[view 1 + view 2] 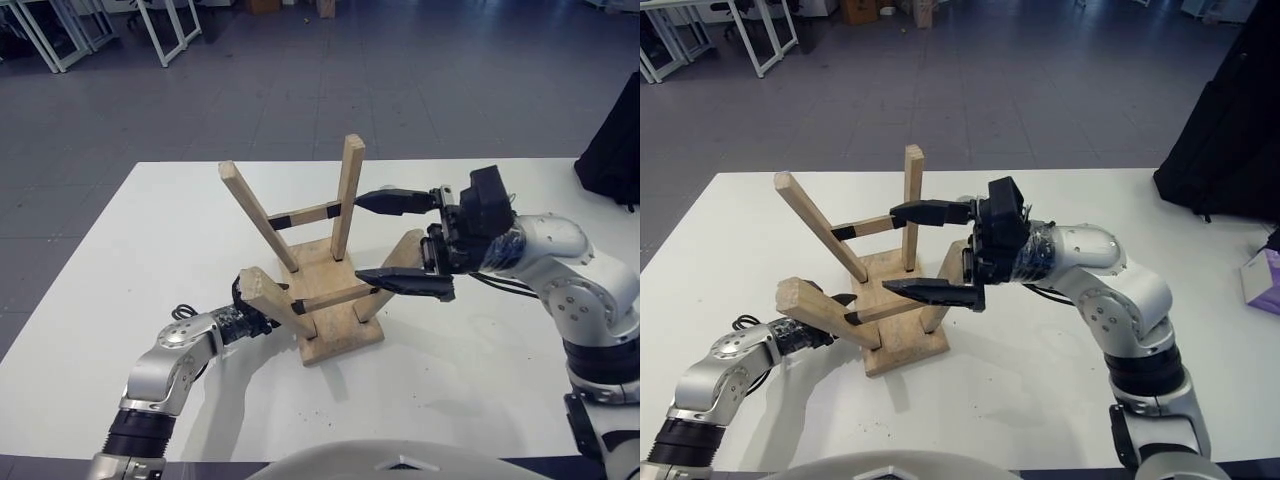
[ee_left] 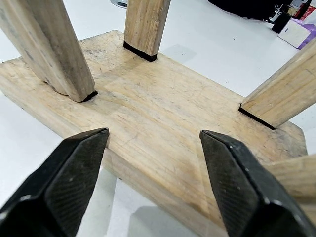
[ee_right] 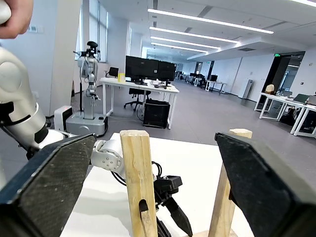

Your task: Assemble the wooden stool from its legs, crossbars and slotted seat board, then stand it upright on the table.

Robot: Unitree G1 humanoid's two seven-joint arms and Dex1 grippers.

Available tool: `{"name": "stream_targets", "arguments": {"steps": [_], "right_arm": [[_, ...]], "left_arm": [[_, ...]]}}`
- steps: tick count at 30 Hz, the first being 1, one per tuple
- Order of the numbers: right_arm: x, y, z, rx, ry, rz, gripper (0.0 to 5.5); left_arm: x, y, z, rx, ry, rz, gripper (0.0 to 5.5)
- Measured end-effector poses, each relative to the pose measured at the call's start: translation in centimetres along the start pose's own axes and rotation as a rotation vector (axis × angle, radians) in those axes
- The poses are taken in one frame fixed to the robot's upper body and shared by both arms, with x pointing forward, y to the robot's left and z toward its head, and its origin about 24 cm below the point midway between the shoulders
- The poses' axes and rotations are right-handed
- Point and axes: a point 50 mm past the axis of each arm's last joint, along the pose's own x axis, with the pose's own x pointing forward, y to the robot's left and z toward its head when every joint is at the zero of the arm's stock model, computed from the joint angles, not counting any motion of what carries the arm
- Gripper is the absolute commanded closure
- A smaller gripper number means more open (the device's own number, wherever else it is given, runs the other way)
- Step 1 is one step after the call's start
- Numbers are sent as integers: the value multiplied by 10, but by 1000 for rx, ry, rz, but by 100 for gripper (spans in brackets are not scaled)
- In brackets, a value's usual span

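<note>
While the stool sits upside down on the table, with its seat board flat and its four legs pointing up, turning it over is the risky step. The right gripper hangs wide open with two legs beyond its fingertips and grips nothing. The left gripper is low at the board's near edge, also wide open, and seems not to touch the wood. If the right one closes on a single leg, the pull could lever that leg out of its slot or pop a crossbar loose, since the joints look only pressed in. If the left one pinches just the board's edge, the board may slide, or the stool may topple sideways during the flip.
</note>
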Motion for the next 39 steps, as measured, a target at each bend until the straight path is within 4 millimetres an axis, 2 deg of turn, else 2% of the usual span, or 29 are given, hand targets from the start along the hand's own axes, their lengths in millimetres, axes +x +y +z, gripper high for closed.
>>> {"name": "stream_targets", "arguments": {"steps": [7, 11, 19, 22, 26, 28, 30, 34, 39], "right_arm": [[-2, -7, 6, 112, -55, -50, 105], [-14, -13, 12, 149, -74, -134, 105], [-26, -10, 30, 83, -97, -198, 105], [-27, -9, 33, 65, -102, -210, 105], [-27, -9, 34, 54, -100, -215, 105], [-26, -11, 31, 44, -81, -227, 105], [-21, -11, 25, 42, -54, -219, 105], [-8, -10, 6, -23, 29, -169, 105], [3, -5, 1, -132, 59, -110, 105]], "left_arm": [[-1, 0, 1, 4, -7, 17, 207], [-20, -2, -4, -39, -34, 64, 207], [-76, 0, 74, 77, -411, 170, 207], [-85, -26, 117, 135, -654, 43, 207], [-87, -83, 154, 251, -855, -193, 207], [-85, -103, 157, 240, -852, -301, 207], [-80, -113, 153, 232, -783, -366, 207], [-64, -109, 138, 187, -653, -345, 207], [-56, -104, 137, 210, -668, -338, 207]]}}
